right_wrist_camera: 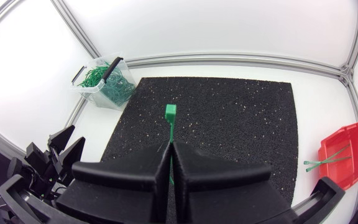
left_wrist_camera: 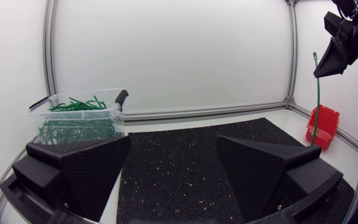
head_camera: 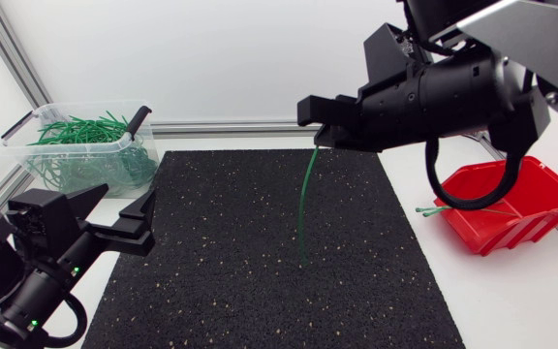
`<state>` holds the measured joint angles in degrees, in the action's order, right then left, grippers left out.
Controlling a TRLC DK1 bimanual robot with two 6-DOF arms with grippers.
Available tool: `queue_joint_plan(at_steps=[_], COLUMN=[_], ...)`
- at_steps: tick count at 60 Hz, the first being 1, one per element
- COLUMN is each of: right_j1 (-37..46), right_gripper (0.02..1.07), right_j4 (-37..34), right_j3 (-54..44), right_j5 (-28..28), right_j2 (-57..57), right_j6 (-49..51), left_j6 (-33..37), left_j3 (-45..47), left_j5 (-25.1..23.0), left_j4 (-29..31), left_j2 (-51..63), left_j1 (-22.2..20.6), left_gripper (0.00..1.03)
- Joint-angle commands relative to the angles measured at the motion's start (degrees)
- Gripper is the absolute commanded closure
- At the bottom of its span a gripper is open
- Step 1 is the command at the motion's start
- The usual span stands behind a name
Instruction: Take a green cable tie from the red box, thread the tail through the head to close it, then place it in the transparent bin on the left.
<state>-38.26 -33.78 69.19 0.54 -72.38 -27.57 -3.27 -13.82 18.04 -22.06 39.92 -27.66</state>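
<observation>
Right gripper (head_camera: pixel 318 131) is pinched shut on the green cable tie (head_camera: pixel 304 204) just under its head, so it dangles straight down over the black mat (head_camera: pixel 260 291), tail well right of the wide-open left gripper (head_camera: pixel 124 206), which looks best placed to catch it.

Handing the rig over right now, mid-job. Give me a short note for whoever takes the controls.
Right gripper: shut on one green cable tie, which hangs straight and unlooped over the black mat.
Left gripper: open, empty, by the mat's left edge.
Red box, at right, holds spare ties. Transparent bin, back left, holds a heap of ties.
Done: tie taken from the box.
Left: thread tail through head, place in bin.
</observation>
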Motion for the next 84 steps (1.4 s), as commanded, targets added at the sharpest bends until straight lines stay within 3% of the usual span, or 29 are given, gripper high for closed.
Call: queue_joint_plan(at_steps=[1, 10, 26, 41, 59, 84], right_j1=[-1.2, -3.9, -7.5, -8.1, -8.2, -9.5], right_gripper=[1.01, 1.01, 1.01, 1.01, 1.01, 1.01], right_j4=[1.5, 3.4, 7.5, 9.3, 10.7, 10.8], right_j3=[-1.3, -1.4, -1.1, -1.7, -3.6, -4.0], right_j5=[1.7, 6.8, 15.2, 17.9, 17.9, 19.8], right_j2=[-1.7, -3.6, -6.1, -6.7, -7.8, -7.0], right_j6=[-2.9, -4.4, -5.4, -6.6, -8.2, -8.3], left_j6=[-0.6, -0.4, 2.0, 3.4, 5.6, 5.5], left_j3=[-3.4, -6.7, -10.5, -12.2, -17.2, -22.3], left_j5=[2.0, 5.3, 8.2, 9.9, 13.1, 14.5], left_j4=[-3.0, -7.8, -15.6, -24.9, -34.4, -35.5], left_j2=[6.0, 15.3, 26.1, 34.7, 45.8, 53.7], left_j1=[-3.7, -10.9, -17.4, -22.6, -27.2, -28.4], left_gripper=[0.07, 0.07, 0.07, 0.07, 0.07, 0.07])
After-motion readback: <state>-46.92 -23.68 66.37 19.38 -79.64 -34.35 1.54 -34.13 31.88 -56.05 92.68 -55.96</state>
